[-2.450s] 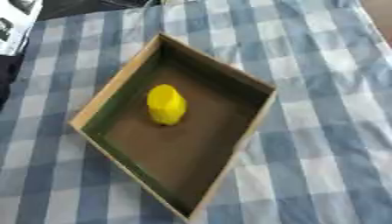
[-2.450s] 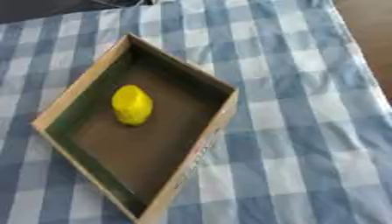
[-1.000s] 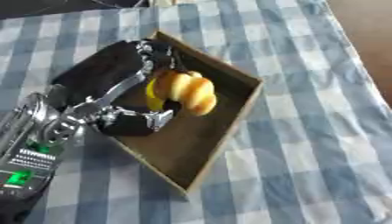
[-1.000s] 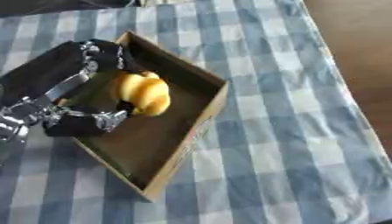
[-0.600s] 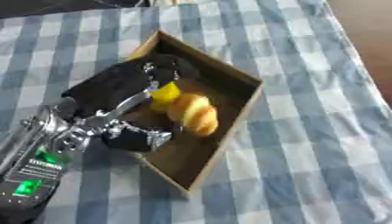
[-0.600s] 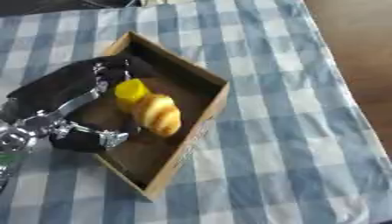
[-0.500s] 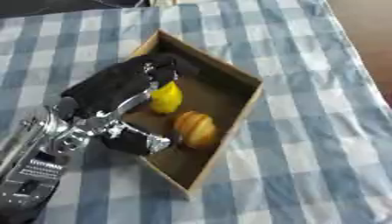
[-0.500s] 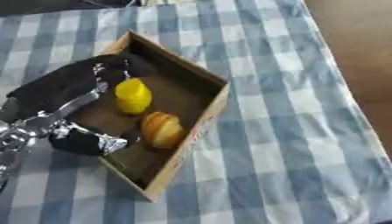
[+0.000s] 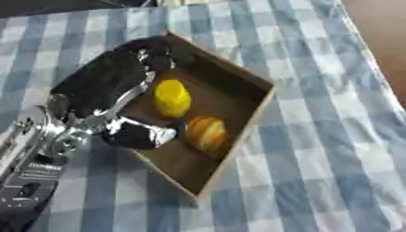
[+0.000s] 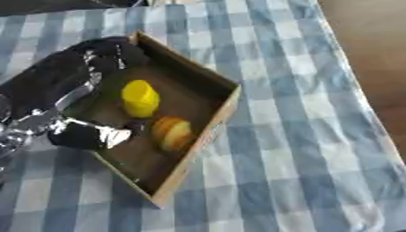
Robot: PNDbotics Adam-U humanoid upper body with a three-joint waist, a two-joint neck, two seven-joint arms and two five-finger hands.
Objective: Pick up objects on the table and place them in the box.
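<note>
A shallow cardboard box [image 9: 255,110] lies askew on the checked cloth. Inside it a yellow object [image 9: 172,97] stands near the middle. An orange, rounded object [image 9: 206,132] lies beside it, toward the box's near right wall. My left hand [image 9: 107,86] reaches in from the lower left and hangs over the box's left side. It is open, with its fingers stretched toward the far corner and its thumb [image 9: 141,134] just left of the orange object. It holds nothing. My right hand shows in neither view.
A blue and white checked tablecloth [image 10: 277,149] covers the table. The table's right edge, with brown floor [image 10: 373,50] beyond it, runs down the upper right. Dark shapes lie along the far edge at the upper left.
My left hand came in carrying the orange object and let it go in the box beside the yellow one. The hand has since drawn back a little to the left.
</note>
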